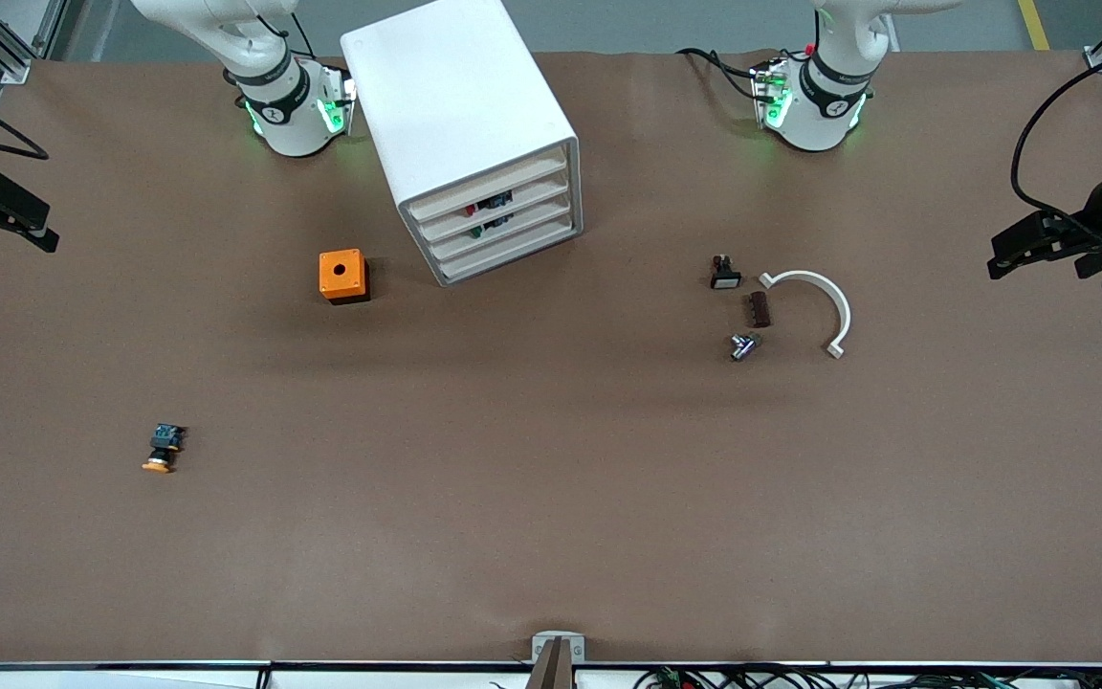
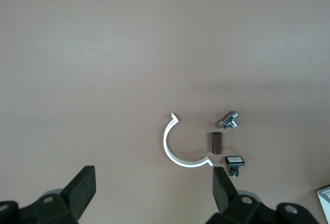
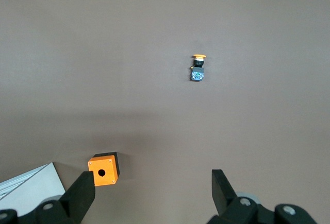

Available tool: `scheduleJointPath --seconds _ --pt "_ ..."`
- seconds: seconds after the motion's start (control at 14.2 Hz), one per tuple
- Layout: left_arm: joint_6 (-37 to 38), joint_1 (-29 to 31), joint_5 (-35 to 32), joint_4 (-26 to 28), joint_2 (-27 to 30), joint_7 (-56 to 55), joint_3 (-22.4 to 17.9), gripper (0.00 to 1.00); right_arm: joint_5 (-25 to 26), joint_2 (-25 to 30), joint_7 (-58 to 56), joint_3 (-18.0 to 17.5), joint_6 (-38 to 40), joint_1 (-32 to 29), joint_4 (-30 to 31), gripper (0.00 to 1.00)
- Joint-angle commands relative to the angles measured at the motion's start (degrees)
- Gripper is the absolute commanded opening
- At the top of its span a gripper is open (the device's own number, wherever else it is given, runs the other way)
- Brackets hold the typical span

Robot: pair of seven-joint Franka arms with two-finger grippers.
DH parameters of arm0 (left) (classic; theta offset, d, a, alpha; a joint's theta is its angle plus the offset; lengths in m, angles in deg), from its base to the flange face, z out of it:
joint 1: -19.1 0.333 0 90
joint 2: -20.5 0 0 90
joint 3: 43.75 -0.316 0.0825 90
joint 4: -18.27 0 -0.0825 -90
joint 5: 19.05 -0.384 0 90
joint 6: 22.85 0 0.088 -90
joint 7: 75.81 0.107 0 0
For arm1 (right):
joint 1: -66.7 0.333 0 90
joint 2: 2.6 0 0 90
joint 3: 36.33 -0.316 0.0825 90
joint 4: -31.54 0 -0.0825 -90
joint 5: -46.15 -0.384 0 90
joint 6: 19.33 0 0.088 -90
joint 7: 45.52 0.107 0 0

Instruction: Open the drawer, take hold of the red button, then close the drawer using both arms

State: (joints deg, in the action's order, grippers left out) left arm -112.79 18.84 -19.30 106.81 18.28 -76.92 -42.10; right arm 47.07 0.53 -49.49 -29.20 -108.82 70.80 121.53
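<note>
The white cabinet (image 1: 455, 96) stands at the robots' side of the table between the two bases, and all four drawers are shut. Through the pale front of the second drawer from the top (image 1: 522, 194) a small red and black thing shows, the button (image 1: 472, 209). My left gripper (image 1: 1024, 251) hangs open and empty over the left arm's end of the table; its own view (image 2: 153, 183) shows the clip, block, fitting and switch on the table ahead of its fingers. My right gripper (image 1: 6, 215) hangs open and empty over the right arm's end; it also shows in its own view (image 3: 153, 185).
An orange cube with a hole (image 1: 342, 276) sits beside the cabinet toward the right arm's end. An orange-capped button (image 1: 163, 449) lies nearer the front camera. Toward the left arm's end lie a white curved clip (image 1: 814, 306), a brown block (image 1: 760, 309), a metal fitting (image 1: 744, 345) and a small switch (image 1: 724, 273).
</note>
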Motion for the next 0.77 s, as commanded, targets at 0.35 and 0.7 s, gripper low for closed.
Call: scheduleJointPath --seconds 0.35,0.7 --pt "0.5 0.1 0.1 -0.2 0.4 0.5 -0.1 1.0 1.0 0.1 0.9 -0.4 -0.4 -0.2 0.2 1.0" --pt "0.6 -0.1 0.1 0.5 -0.7 0.4 -0.2 1.0 0.9 0.1 0.9 -0.4 -0.5 -0.3 0.4 1.0"
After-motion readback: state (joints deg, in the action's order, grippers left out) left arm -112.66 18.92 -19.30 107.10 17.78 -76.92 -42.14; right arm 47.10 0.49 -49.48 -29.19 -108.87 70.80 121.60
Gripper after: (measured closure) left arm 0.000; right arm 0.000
